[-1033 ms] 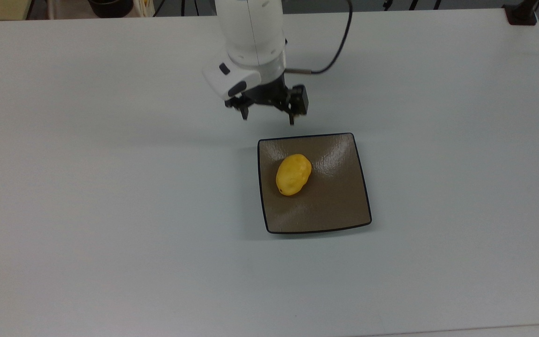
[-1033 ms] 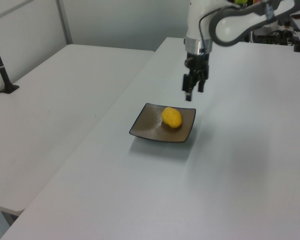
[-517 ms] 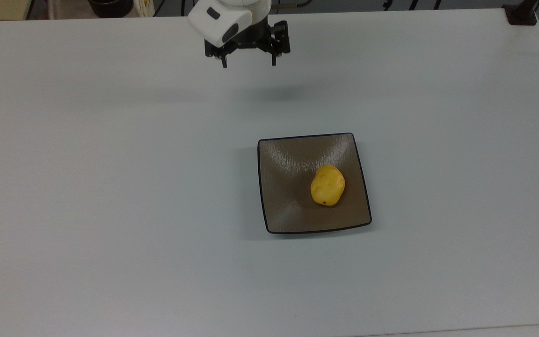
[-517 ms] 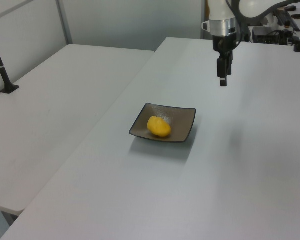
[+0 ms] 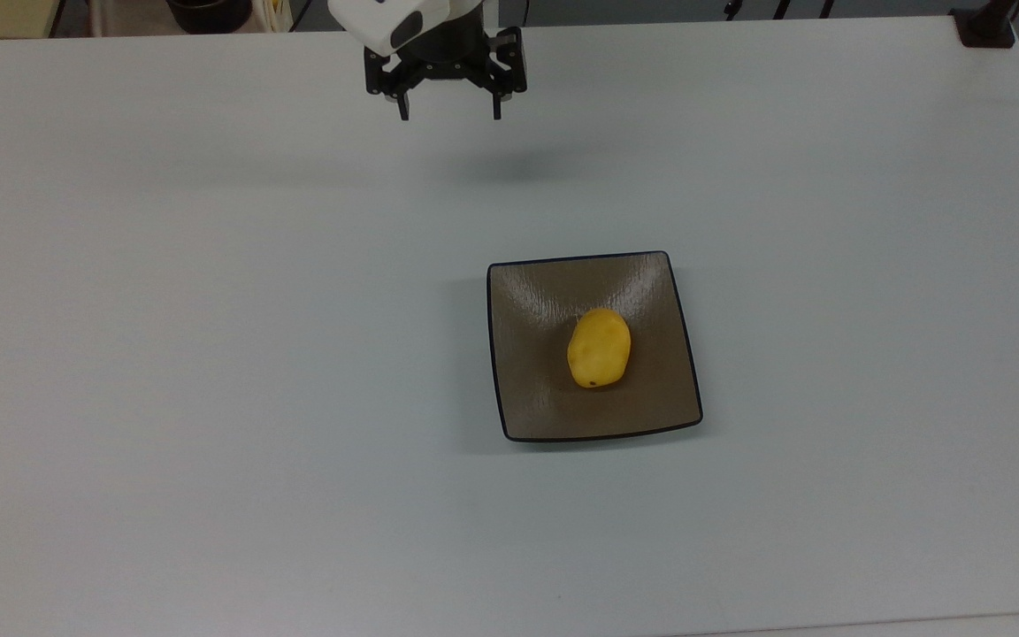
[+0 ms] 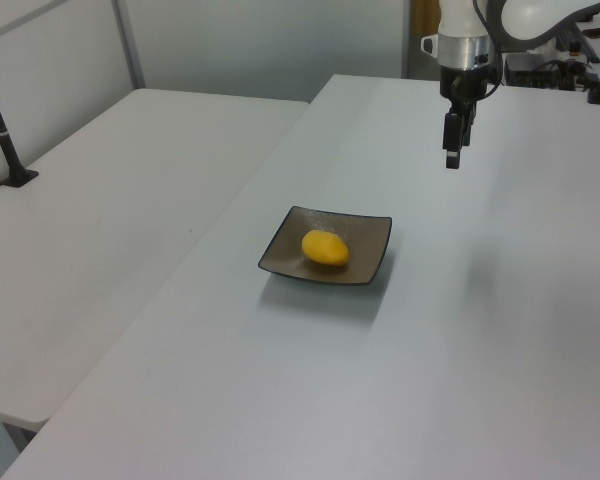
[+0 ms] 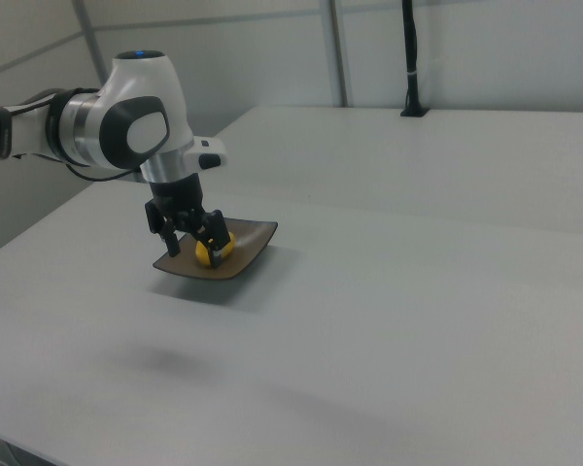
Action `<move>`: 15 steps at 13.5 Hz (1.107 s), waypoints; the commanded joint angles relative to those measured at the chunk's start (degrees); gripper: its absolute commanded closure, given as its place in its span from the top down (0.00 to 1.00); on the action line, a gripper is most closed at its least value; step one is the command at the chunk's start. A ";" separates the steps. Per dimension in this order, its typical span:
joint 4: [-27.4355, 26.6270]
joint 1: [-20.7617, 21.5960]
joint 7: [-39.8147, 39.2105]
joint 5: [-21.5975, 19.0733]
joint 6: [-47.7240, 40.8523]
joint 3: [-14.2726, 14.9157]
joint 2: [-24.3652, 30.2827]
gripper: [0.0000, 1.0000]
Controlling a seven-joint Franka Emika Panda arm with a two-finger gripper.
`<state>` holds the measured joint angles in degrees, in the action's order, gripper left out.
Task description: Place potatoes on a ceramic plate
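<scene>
The potato [image 5: 599, 348], small, yellow and oval, lies free near the middle of the square brown ceramic plate [image 5: 527, 407] on the white table. In the left view the potato [image 6: 326, 248] rests inside the plate [image 6: 368, 262]. My gripper [image 5: 449, 113] hangs open and holds nothing. It is high above the table's far edge, well away from the plate, toward the top view's upper left. The left view has the gripper [image 6: 452, 160] behind and to the right of the plate. In the right view the gripper [image 7: 194, 254] stands in front of the plate [image 7: 256, 239] and partly covers the potato [image 7: 224, 248].
The white table [image 5: 209, 354] spreads wide on all sides of the plate. A second white table [image 6: 100, 200] adjoins it at the left view's left. A dark post base [image 5: 987, 26] sits at the top view's far right corner.
My gripper rose from just beyond the plate's far rim to the table's far edge. The potato rolled across the plate to its right part, then back toward the middle.
</scene>
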<state>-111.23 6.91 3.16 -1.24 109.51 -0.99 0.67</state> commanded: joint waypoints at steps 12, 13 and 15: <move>-0.48 0.30 -1.49 -2.01 1.58 2.22 1.00 1.00; -0.48 0.30 -1.49 -1.66 1.59 2.22 1.08 1.00; -0.48 0.39 -1.49 2.53 1.67 2.13 1.00 1.00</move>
<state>-111.07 6.85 2.93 -2.23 109.81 0.57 0.81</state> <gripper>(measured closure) 0.000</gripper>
